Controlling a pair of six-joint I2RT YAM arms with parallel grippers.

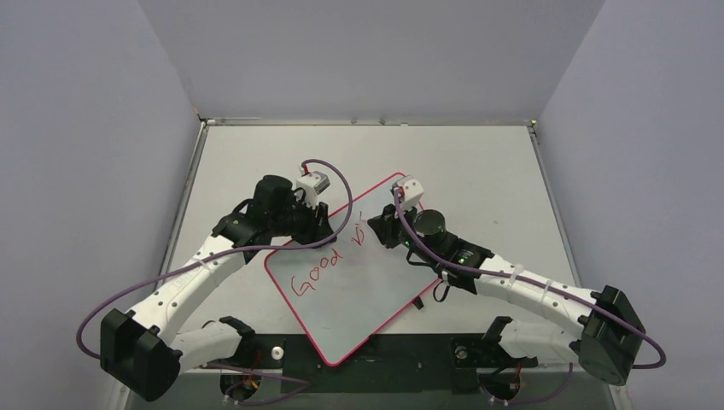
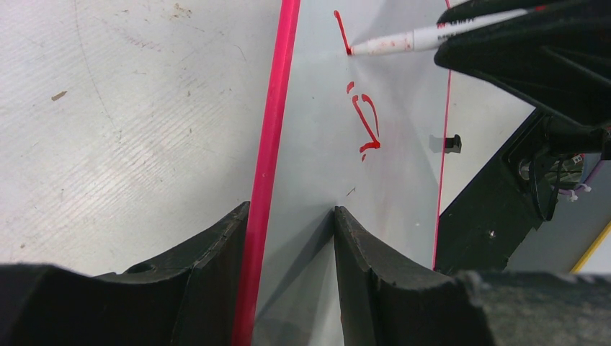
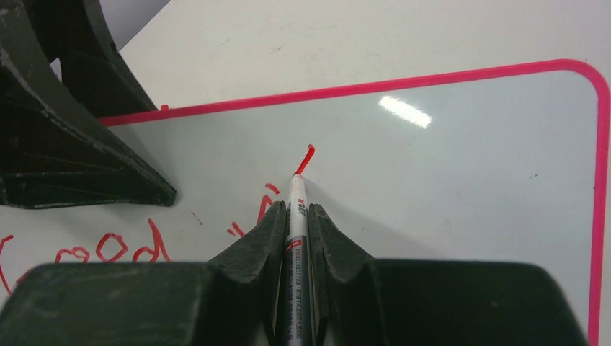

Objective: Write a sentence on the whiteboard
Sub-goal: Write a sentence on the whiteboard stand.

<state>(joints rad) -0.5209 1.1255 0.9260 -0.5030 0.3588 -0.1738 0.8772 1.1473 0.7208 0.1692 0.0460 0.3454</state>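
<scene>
Your right pincer (image 3: 295,207) is clamped tight on the marker (image 3: 296,189), which runs up between its two fingers. The marker's tip touches the whiteboard (image 1: 363,309) at the foot of a short red stroke. Your left pincer (image 2: 288,209) stands partly open and holds the whiteboard's edge. One finger sits on the worktop (image 1: 478,171) side and the other on the board, with the pink frame running between them. The whiteboard is held up over the middle of the worktop, turned like a diamond, one corner toward the near edge between the arm bases. The sentence (image 1: 318,275) climbs from near left to far right across the board's left half. It reads "Good", followed by a few more red marks next to the marker tip.
</scene>
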